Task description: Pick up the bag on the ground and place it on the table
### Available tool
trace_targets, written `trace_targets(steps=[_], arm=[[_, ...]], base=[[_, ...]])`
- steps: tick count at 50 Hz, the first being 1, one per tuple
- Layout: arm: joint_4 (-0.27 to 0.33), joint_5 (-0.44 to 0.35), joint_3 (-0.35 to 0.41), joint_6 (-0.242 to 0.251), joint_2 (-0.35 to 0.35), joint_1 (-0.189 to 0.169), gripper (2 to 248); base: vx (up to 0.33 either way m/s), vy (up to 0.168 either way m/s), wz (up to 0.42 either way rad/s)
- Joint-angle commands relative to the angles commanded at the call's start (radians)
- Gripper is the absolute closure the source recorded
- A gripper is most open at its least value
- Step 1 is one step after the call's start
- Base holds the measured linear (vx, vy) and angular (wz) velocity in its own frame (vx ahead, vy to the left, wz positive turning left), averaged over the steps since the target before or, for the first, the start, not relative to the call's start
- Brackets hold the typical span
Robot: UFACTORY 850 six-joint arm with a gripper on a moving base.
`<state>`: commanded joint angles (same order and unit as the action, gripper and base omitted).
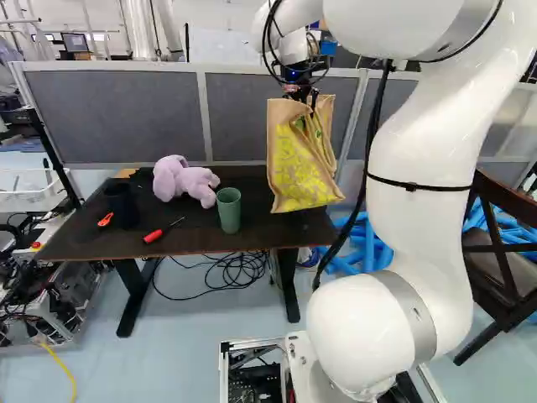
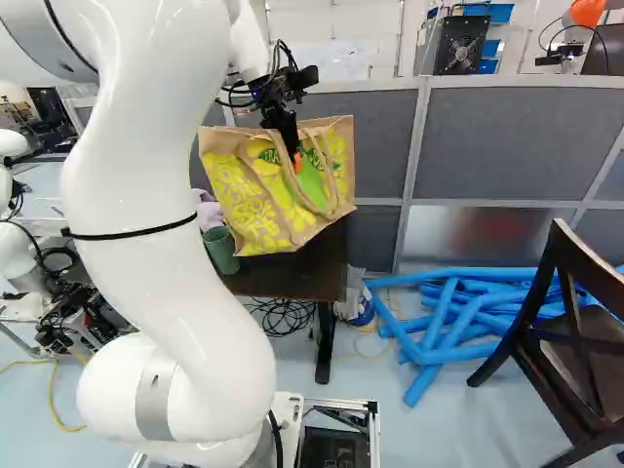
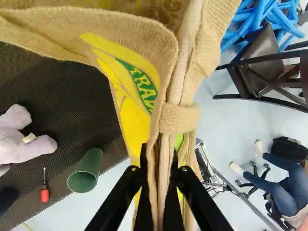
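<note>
Nearest me, my white arm (image 1: 424,168) rises through the right half of the left base view, and through the left half of the right base view. At its far end, upper left of centre in the right base view, the black gripper (image 2: 295,156) points downward. From it hangs the bag (image 2: 244,200), upper centre in that view, mouth up and base down, a little tilted – its lower edge climbs towards the right. Its long axis runs sideways there; the left base view shows it nearly edge-on, taller than it is wide.

In the wrist view I have the gripper (image 3: 159,151) closed narrow on the bag's handle fabric, a finger pressed to each side. The bag sits right of centre in the left base view, overlapping the right end of the dark table (image 1: 75,238); its base hangs clear of the top.

On the table, from front to back, lie a red screwdriver (image 1: 154,236), then a green cup (image 1: 228,211) and a black cup (image 1: 123,206), then a lilac plush toy (image 1: 178,181) at centre-left. Blue tubes (image 2: 458,312) lie on the floor at the right of the right base view, and behind the table stands a grey partition (image 1: 122,117).
</note>
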<state>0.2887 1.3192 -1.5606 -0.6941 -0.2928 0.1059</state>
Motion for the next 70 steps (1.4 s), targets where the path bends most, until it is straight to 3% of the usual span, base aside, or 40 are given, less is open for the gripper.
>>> trace_targets(steps=[43, 51, 70], arm=[[0.0, 0.0, -0.183, 0.002, -0.138, 0.062, 229], [0.0, 0.0, -0.195, 0.058, -0.147, 0.065, 229], [0.0, 0.0, -0.197, 0.252, -0.149, 0.066, 229]], base=[[0.0, 0.0, 0.0], [0.0, 0.0, 0.0], [0.0, 0.0, 0.0]])
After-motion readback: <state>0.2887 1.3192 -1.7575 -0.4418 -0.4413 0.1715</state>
